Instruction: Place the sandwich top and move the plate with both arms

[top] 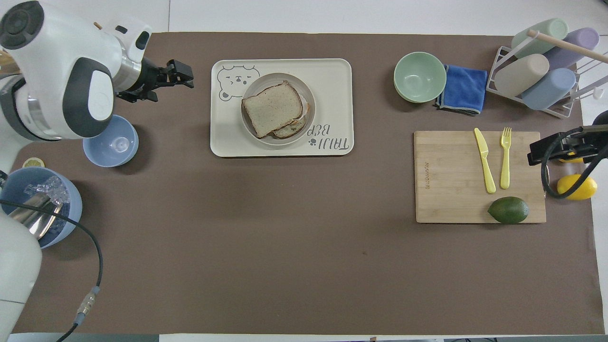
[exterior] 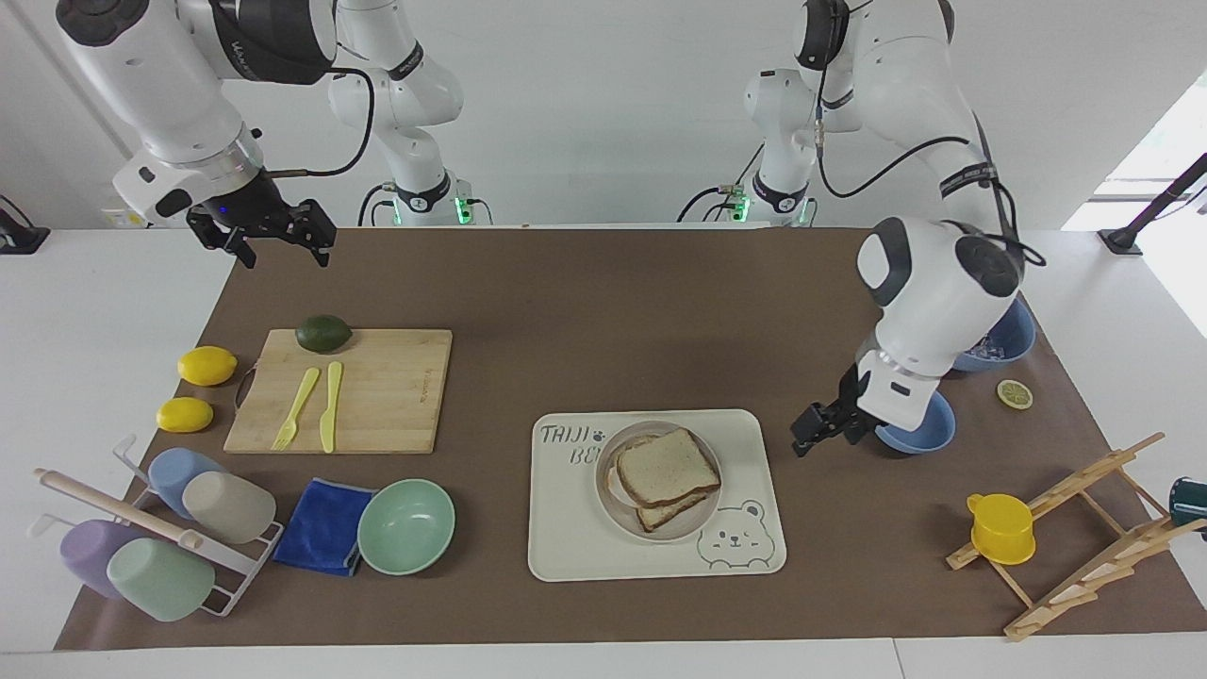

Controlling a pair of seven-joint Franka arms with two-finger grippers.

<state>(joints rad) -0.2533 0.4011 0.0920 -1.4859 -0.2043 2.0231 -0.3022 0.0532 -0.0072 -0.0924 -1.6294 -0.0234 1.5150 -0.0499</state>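
The sandwich top [exterior: 668,466] lies on a lower slice [exterior: 665,514] on the round beige plate [exterior: 684,529], which sits on the cream bear tray [exterior: 566,538]. In the overhead view the sandwich top [top: 272,108] covers most of the plate [top: 261,80]. My left gripper [exterior: 813,436] is open and empty, over the brown mat between the tray and a small blue bowl [exterior: 919,422]; it also shows in the overhead view [top: 183,78]. My right gripper [exterior: 275,253] waits open and empty, over the mat's corner at the right arm's end [top: 539,151].
A mint bowl [exterior: 405,525] and blue cloth [exterior: 322,524] lie beside the tray toward the right arm's end. A cutting board [exterior: 377,396] holds an avocado, fork and knife. A big blue bowl [top: 42,204] with ice, a wooden rack [exterior: 1084,538] and a yellow cup [exterior: 1001,528] are at the left arm's end.
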